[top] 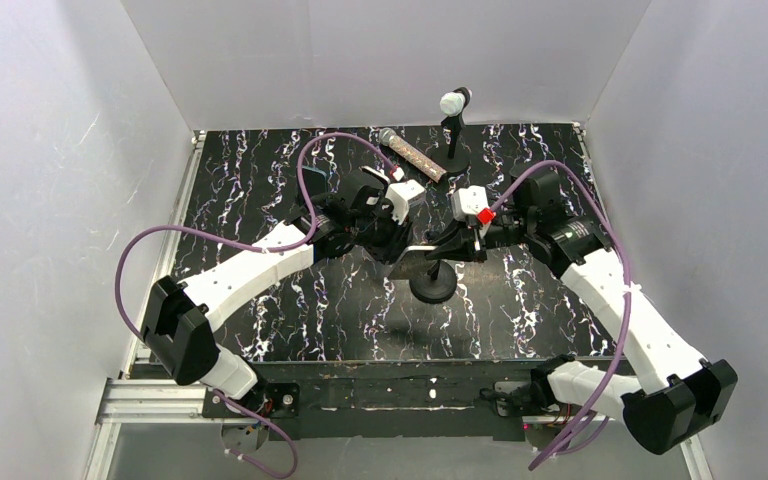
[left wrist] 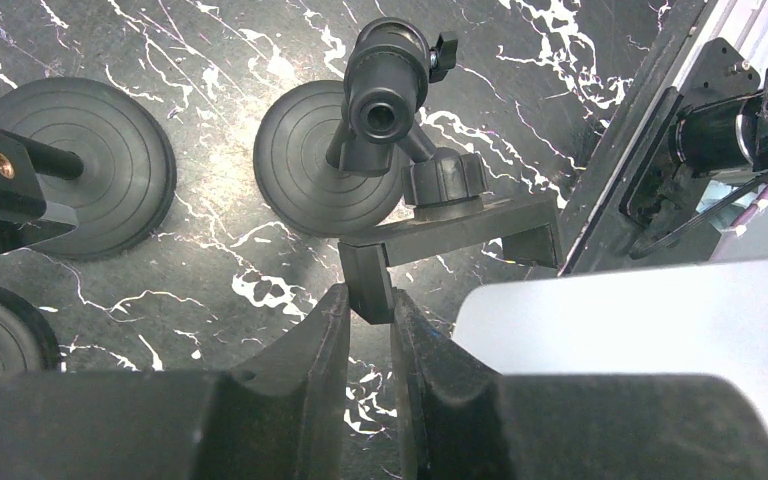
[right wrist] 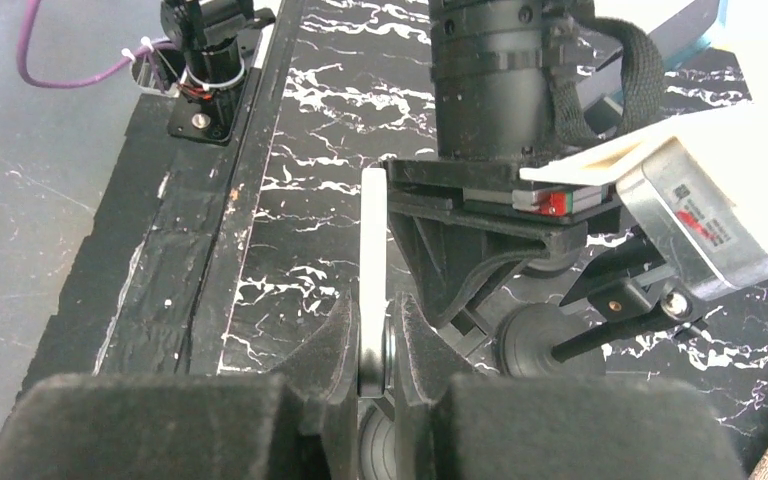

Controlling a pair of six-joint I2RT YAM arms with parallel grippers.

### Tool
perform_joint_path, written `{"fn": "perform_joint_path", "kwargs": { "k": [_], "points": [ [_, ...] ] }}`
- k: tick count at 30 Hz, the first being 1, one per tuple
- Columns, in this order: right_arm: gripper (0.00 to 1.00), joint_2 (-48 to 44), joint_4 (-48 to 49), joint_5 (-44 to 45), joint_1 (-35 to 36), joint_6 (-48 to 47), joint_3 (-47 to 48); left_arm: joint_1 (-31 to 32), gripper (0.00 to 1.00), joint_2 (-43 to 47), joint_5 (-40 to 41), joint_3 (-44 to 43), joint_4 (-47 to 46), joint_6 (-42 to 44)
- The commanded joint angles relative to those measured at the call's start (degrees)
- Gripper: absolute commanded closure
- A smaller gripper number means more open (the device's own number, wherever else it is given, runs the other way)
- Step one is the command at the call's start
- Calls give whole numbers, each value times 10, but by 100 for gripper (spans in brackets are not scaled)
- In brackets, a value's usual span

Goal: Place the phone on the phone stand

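Count: one phone (right wrist: 373, 230), pinched edge-on in right gripper (right wrist: 375, 335); one phone stand (left wrist: 460, 222), bracket clenched by left gripper (left wrist: 370, 308).

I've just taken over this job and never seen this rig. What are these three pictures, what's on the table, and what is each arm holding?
Two robot arms are bolted at the near edge of a black marbled table. The wide picture looks down from above; the other two come from a camera on each wrist. The left arm has its jaws shut on the bracket end of the phone stand. The right arm has its jaws shut on the phone, held edge-on close to the stand. At the back, a microphone lies beside a second stand.
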State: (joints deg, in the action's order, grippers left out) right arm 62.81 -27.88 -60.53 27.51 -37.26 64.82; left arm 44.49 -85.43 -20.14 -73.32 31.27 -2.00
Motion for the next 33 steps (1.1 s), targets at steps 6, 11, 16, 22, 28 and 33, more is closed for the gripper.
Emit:
{"fn": "perform_joint_path", "kwargs": {
  "k": [6, 11, 16, 22, 28, 33],
  "points": [
    [99, 1, 29, 41, 4, -29, 7, 5, 100, 15, -19, -20, 5, 6],
    [99, 2, 50, 58, 4, -33, -5, 5, 100, 14, -27, -20, 5, 12],
    [99, 22, 9, 72, 4, -46, 27, 5, 100, 14, -17, -23, 12, 15],
    [99, 13, 32, 161, 5, 39, 33, 6, 100, 21, 13, -23, 13, 9],
    [99, 19, 24, 232, 13, 112, 44, 7, 100, 21, 31, -24, 13, -4],
    [99, 18, 27, 287, 16, 174, 48, 7, 100, 20, 63, -22, 15, -15]
  ]
}}
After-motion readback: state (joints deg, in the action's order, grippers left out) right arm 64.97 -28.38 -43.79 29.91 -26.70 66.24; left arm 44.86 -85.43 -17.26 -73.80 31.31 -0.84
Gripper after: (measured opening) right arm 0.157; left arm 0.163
